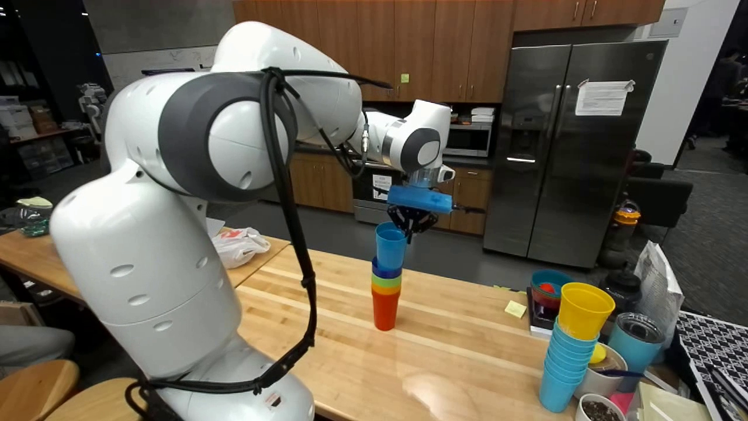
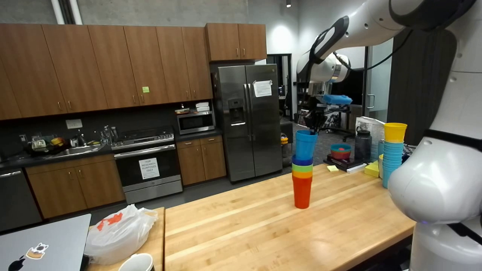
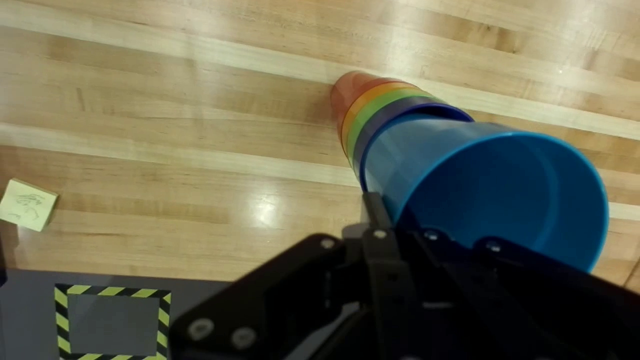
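Arm (image 1: pixel 146 245), one: glossy white, rounded; grey bands (image 1: pixel 188 128); oval recesses (image 1: pixel 123 271); thick black cable (image 1: pixel 298 234), tied; blue block (image 1: pixel 419 199); black gripper (image 1: pixel 409 235), silver screws (image 3: pixel 201 328).

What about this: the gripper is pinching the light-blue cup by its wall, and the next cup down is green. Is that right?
Not the colour: the wrist view shows that the next one down is the dark-blue cup, not a green one. The gripper is pinching the light-blue cup by its wall.
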You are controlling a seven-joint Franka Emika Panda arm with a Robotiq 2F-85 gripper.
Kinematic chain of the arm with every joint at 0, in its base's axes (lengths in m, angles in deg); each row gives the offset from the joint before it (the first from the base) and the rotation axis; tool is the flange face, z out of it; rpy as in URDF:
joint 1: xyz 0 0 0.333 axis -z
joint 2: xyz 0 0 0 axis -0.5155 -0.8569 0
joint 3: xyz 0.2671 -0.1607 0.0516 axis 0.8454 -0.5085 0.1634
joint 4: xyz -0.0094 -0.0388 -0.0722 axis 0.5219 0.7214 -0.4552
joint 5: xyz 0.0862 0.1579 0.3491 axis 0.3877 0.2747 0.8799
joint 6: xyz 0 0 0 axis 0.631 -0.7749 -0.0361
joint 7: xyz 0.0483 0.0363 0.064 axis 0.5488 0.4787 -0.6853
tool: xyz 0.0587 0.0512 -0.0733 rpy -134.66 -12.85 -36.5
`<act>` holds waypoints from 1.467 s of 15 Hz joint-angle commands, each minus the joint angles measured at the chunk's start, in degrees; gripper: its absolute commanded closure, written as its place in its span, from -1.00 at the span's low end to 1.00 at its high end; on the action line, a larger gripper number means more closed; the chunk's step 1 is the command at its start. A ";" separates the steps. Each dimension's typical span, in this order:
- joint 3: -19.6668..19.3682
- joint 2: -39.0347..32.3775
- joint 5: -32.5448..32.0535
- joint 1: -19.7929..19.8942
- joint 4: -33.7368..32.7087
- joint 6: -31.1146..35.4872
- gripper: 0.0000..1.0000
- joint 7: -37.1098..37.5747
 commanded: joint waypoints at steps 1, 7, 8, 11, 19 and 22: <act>-0.51 2.51 -0.53 0.52 -1.12 -2.26 0.98 0.22; -1.45 5.69 -0.43 0.84 -2.87 -3.82 0.98 0.52; -1.61 6.21 -0.55 0.84 -3.25 -3.94 0.98 0.61; -2.13 7.44 -0.56 0.88 -3.98 -4.15 0.98 0.75; -4.91 6.92 1.80 1.15 -1.98 -3.16 0.98 -0.82; -5.60 6.54 2.67 1.21 -1.08 -3.21 0.98 -1.08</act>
